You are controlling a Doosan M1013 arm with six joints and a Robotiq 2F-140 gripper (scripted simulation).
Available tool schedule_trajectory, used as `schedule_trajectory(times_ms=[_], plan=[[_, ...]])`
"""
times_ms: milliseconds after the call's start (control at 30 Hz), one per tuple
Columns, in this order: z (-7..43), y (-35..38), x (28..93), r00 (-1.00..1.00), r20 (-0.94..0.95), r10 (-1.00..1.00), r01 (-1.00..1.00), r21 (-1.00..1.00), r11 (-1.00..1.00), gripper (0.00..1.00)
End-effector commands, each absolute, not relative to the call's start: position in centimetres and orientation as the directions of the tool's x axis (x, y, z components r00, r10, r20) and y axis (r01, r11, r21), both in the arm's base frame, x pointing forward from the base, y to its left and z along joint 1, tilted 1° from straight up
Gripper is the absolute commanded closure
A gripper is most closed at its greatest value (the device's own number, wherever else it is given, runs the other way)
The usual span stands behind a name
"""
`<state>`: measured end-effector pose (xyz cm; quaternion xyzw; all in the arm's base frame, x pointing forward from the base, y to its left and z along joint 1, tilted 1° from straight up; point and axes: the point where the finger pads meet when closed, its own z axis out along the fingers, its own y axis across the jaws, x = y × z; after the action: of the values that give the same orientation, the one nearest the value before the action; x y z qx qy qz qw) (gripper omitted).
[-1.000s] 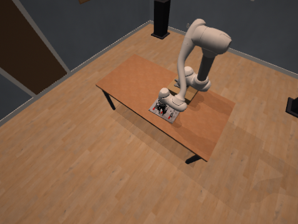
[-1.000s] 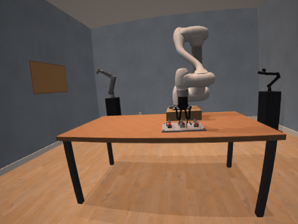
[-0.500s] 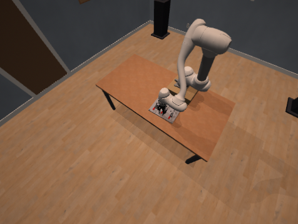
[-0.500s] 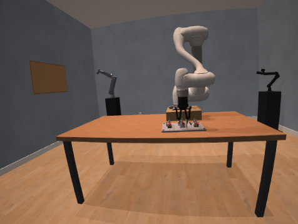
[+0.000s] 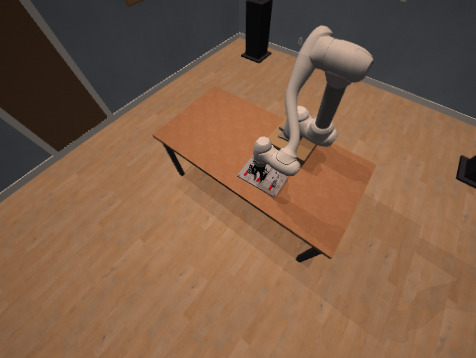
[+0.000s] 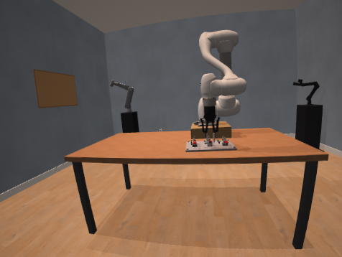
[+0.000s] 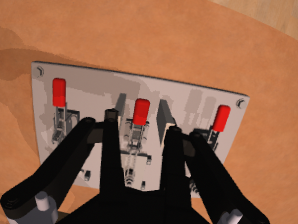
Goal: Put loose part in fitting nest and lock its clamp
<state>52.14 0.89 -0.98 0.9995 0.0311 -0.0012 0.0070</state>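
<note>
The grey fixture plate [image 7: 143, 132] lies on the table and carries three clamps with red handles: left [image 7: 59, 91], middle [image 7: 140, 111] and right [image 7: 221, 117]. My gripper [image 7: 141, 106] hangs just above the plate, partly open. Its two fingers stand on either side of the middle clamp and are apart from its handle. The fingers hide the middle nest, so I cannot make out the loose part there. No part lies on the table beside the plate in the wrist view. The gripper [image 6: 210, 133] over the plate [image 6: 210, 145] also shows in the exterior view, and both show small in the top view [image 5: 259, 171].
The arm's wooden base block [image 6: 210, 128] stands right behind the plate. The plate sits near the table's front edge [image 5: 240, 187]. Black pedestals [image 6: 308, 123] stand on the floor, away from the table.
</note>
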Motion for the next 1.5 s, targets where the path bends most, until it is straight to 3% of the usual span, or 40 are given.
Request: schedule_trajectory(times_ms=[0,767,800,1467], plan=[[0.6,0.9,52.1,0.998,-0.003,0.062,0.062,0.014,-0.998,0.65],[1.9,0.9,52.1,0.998,-0.003,0.062,0.062,0.014,-0.998,0.65],[1.9,0.9,52.1,0.998,-0.003,0.062,0.062,0.014,-0.998,0.9],[1.9,0.9,52.1,0.998,-0.003,0.062,0.062,0.014,-0.998,0.9]])
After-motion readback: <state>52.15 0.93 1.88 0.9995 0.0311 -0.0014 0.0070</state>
